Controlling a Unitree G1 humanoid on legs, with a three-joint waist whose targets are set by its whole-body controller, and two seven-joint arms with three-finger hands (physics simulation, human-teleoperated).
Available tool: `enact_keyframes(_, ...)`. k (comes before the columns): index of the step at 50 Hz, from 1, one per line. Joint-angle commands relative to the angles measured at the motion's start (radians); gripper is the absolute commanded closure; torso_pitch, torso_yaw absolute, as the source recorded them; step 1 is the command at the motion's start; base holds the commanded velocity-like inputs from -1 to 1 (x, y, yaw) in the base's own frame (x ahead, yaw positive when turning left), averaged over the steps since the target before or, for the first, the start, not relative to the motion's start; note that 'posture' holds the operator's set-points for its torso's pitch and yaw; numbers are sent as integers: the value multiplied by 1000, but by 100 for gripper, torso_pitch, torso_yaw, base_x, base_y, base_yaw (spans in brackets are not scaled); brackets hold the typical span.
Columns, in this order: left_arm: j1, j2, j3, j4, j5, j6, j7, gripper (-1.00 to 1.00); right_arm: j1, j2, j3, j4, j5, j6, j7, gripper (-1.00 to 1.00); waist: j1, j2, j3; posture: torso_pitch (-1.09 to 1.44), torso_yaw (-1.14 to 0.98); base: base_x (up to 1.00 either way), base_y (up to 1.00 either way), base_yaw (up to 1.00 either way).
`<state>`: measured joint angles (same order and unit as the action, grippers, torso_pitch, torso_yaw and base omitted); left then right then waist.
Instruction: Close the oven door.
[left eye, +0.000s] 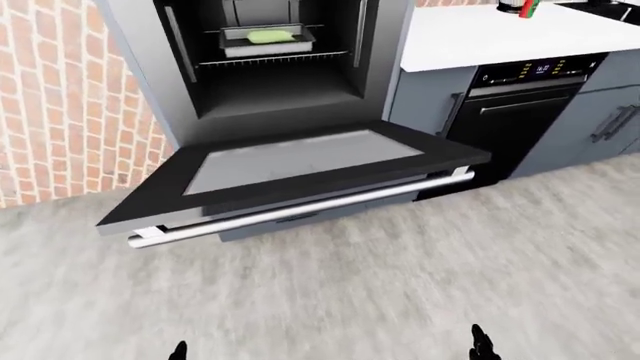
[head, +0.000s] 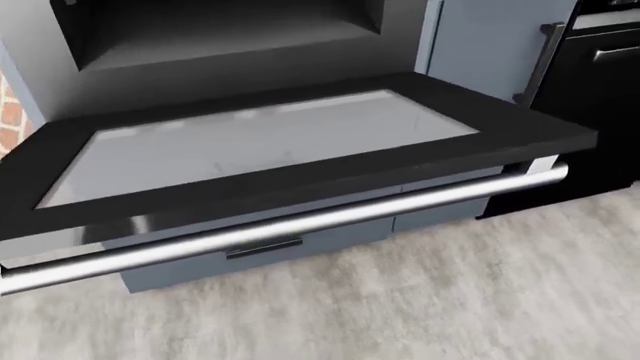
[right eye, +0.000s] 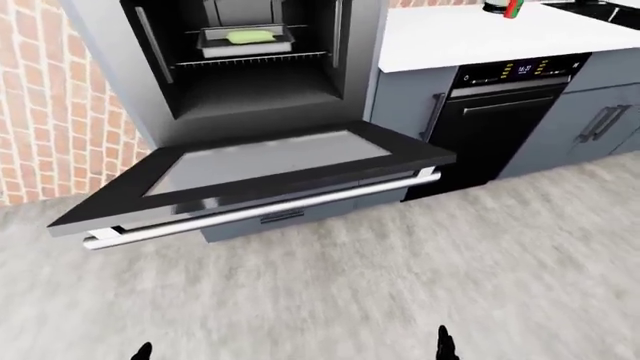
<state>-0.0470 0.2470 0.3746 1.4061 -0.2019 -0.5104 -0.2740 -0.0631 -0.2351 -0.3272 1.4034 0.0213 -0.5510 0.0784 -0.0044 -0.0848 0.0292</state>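
Oven door (left eye: 300, 161) fully down, lying flat, well above and beyond both hands in left-eye view. Steel handle (left eye: 300, 210) along near edge. Tray (left eye: 262, 39) with green food on rack inside. Left hand (left eye: 179, 350), right hand (left eye: 482, 345): only dark tips at bottom edge; grip cannot be told. Touching nothing.

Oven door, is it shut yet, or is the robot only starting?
Only starting. The oven door lies fully open and flat, with a tray on the rack inside. Nothing touches the door handle; only dark tips at the left-eye view's bottom edge may be the hands. Left: reach the door and swing it up.
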Motion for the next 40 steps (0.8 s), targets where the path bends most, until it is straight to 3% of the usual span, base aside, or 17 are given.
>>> enact_keyframes(1, -9, 8, 2, -17, -3, -22, -2, -100, -7, -15, -5, -15, 4, -18, -2, -100, -2, -10, -9, 0, 0, 0, 25, 0)
enact_keyframes(2, -9, 8, 2, -17, -3, -22, -2, -100, -7, -14, -5, -15, 4, -20, 0, -100, -12, 36, -8, 0, 0, 0, 25, 0)
enact_keyframes(3, -9, 8, 2, -17, -2, -22, -2, -100, -7, -14, -5, -15, 4, -20, 0, -100, -7, 22, -9, 0, 0, 0, 25, 0)
enact_keyframes(6, -9, 8, 2, -17, -2, -22, -2, -100, -8, -14, -5, -15, 3, -18, -1, -100, -11, 25, -16, 0, 0, 0, 25, 0)
enact_keyframes(10, -9, 8, 2, -17, -3, -22, -2, -100, -8, -14, -5, -15, 3, -18, 1, -100, -8, 68, -4, 0, 0, 0, 25, 0)
enact_keyframes(13, -8, 8, 2, -17, -2, -23, -2, -100, -7, -15, -6, -15, 2, -19, 1, -100, -7, 130, -7, 0, 0, 0, 25, 0)
enact_keyframes(14, -8, 8, 2, -17, -2, -23, -2, -100, -7, -15, -6, -15, 2, -20, 1, -100, -5, 168, -17, 0, 0, 0, 25, 0)
enact_keyframes(15, -8, 8, 2, -17, -2, -23, -3, -100, -7, -15, -6, -15, 2, -20, 1, -100, -11, 181, -32, 0, 0, 0, 25, 0)
enact_keyframes(16, -7, 8, 2, -17, -2, -23, -2, -100, -6, -15, -6, -15, 1, -20, 1, -100, 4, 152, -17, 0, 0, 0, 25, 0)
enact_keyframes(17, -8, 8, 2, -17, -2, -22, -2, -100, -7, -15, -6, -15, 2, -19, 1, -100, 0, 153, -7, 0, 0, 0, 25, 0)
enact_keyframes(27, -10, 8, 2, -17, -3, -21, -2, -100, -7, -13, -4, -15, 3, -20, -1, -100, -1, 55, -3, 0, 0, 0, 25, 0)
enact_keyframes(29, -10, 8, 2, -17, -4, -21, -2, -100, -7, -13, -4, -15, 3, -20, -1, -100, -3, 17, -5, 0, 0, 0, 25, 0)
enact_keyframes(30, -9, 8, 2, -17, -3, -21, -2, -100, -7, -14, -4, -15, 3, -21, -1, -100, -6, -13, -14, 0, 0, 0, 25, 0)
enact_keyframes(31, -9, 8, 2, -17, -3, -21, -2, -100, -7, -14, -4, -15, 3, -20, 0, -100, -13, 23, -6, 0, 0, 0, 25, 0)
enact_keyframes(36, -9, 8, 1, -17, -3, -21, -2, -100, -8, -14, -4, -15, 3, -19, -1, -100, -11, 31, -13, 0, 0, 0, 25, 0)
enact_keyframes(40, -9, 8, 1, -17, -3, -20, -2, -100, -7, -14, -3, -15, 2, -20, -1, -100, -8, 80, -3, 0, 0, 0, 25, 0)
